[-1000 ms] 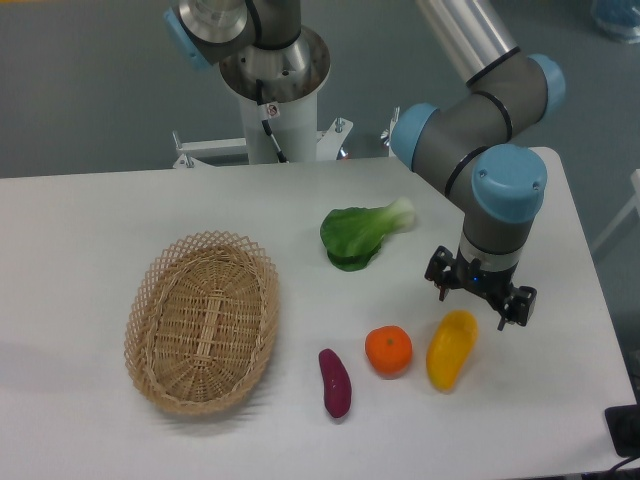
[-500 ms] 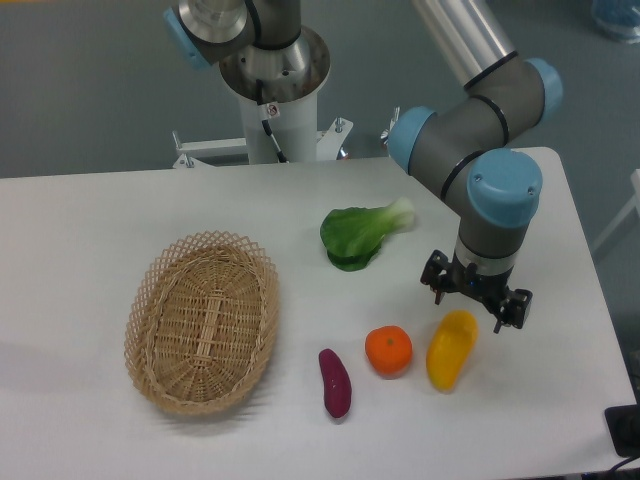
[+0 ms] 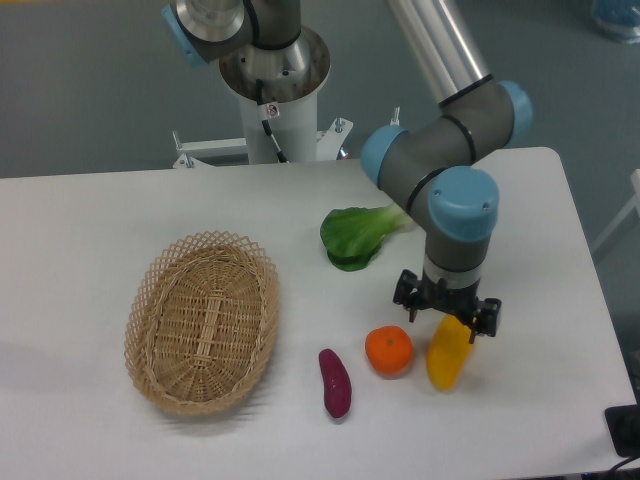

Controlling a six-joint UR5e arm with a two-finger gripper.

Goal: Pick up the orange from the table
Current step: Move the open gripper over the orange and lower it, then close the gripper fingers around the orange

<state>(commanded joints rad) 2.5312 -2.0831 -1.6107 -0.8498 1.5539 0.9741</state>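
The orange [image 3: 389,351] is a small round bright-orange fruit resting on the white table [image 3: 80,260], toward the front and right of centre. My gripper [image 3: 446,312] hangs above the table just up and to the right of the orange, over the top end of a yellow-orange pepper. Its jaws stand apart with nothing between them, so it is open. The orange lies fully in view and untouched.
A yellow-orange pepper [image 3: 447,356] lies right beside the orange. A purple eggplant piece [image 3: 335,382] sits to the orange's left. A green leafy vegetable [image 3: 355,235] lies behind it. A wicker basket [image 3: 203,320] stands at the left. The arm's base [image 3: 272,75] is at the back.
The arm has swung left and a little toward the front, bringing the gripper from right of the pepper to over its top end, closer to the orange. The objects have not moved.
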